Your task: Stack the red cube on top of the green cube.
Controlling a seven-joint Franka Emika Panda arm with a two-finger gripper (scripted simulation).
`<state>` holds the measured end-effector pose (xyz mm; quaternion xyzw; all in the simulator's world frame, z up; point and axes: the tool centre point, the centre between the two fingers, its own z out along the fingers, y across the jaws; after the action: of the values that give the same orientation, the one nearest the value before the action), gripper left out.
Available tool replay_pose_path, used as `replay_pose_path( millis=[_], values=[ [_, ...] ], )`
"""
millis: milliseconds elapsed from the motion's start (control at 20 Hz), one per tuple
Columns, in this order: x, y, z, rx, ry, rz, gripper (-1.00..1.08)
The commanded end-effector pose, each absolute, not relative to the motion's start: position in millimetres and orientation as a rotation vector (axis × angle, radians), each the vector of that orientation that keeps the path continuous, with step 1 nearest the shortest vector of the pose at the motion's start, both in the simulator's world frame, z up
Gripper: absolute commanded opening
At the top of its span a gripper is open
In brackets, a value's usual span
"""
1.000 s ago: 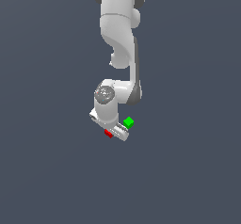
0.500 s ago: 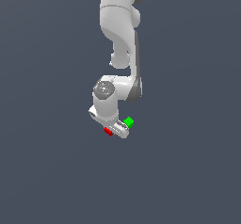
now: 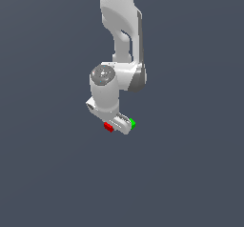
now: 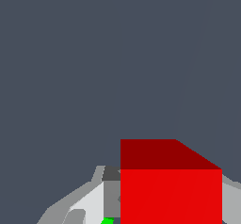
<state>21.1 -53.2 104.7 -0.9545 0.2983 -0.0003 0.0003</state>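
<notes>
The fingers (image 4: pixel 80 204) clamp the red cube (image 4: pixel 170 190): in the wrist view the cube fills the space between them, with grey finger parts on either side. In the exterior view the gripper (image 3: pixel 120 124) is raised, carrying the red cube (image 3: pixel 108 127), and the green cube (image 3: pixel 132 123) lies just beside it, toward that view's right. Doing this step well likely means a steady carry over to the green cube, high enough to keep clear of it.
</notes>
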Motion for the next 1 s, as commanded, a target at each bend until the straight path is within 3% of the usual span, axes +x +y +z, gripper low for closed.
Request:
replay_pose_path(
  millis=[0,500,950],
  values=[
    [21.2,-53.4,114.6,-2.998,0.937,0.000,-1.00],
    [18.4,-46.9,114.8,-2.998,0.937,-0.001,-1.00],
    [-7.0,-0.2,87.7,-2.999,0.936,-0.001,-1.00]
  ],
)
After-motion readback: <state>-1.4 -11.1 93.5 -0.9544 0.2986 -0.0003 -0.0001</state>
